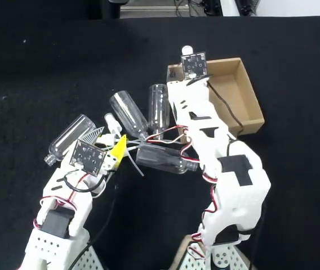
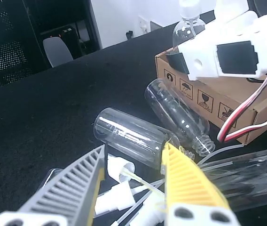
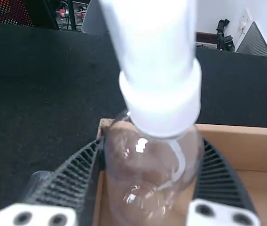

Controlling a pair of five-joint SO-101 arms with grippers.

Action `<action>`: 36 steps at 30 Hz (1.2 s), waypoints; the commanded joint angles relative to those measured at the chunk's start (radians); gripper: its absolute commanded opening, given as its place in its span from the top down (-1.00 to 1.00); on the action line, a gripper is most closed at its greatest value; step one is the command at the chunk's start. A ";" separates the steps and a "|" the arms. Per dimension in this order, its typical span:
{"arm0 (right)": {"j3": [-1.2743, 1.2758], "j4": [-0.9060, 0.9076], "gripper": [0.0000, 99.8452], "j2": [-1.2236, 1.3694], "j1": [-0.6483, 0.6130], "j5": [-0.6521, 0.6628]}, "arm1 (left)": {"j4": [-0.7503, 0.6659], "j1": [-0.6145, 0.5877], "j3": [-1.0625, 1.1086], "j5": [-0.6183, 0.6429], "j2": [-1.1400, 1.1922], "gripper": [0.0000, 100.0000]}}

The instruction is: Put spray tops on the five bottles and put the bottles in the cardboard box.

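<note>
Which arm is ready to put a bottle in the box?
Right. Its fingers are around a bottle with its spray top on, at the cardboard box. The left arm's fingers are open over loose spray tops.

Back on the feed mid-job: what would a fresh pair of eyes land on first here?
The right gripper stands out first: it is part open around a clear plastic bottle with a white spray top, at a corner of the brown cardboard box. Next, four more clear bottles lie jumbled on the black table beside the box. The left gripper, open, hovers over loose white spray tops.
</note>
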 commanded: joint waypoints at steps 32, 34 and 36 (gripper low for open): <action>0.030 0.063 0.48 -0.160 -0.009 -0.005 | 0.008 0.013 0.022 0.002 0.002 0.62; 0.031 0.063 0.48 -0.160 -0.009 -0.005 | 0.008 0.013 0.022 0.002 0.002 0.62; 0.031 0.064 0.48 -0.160 -0.006 -0.005 | 0.008 0.013 0.022 0.002 0.002 0.62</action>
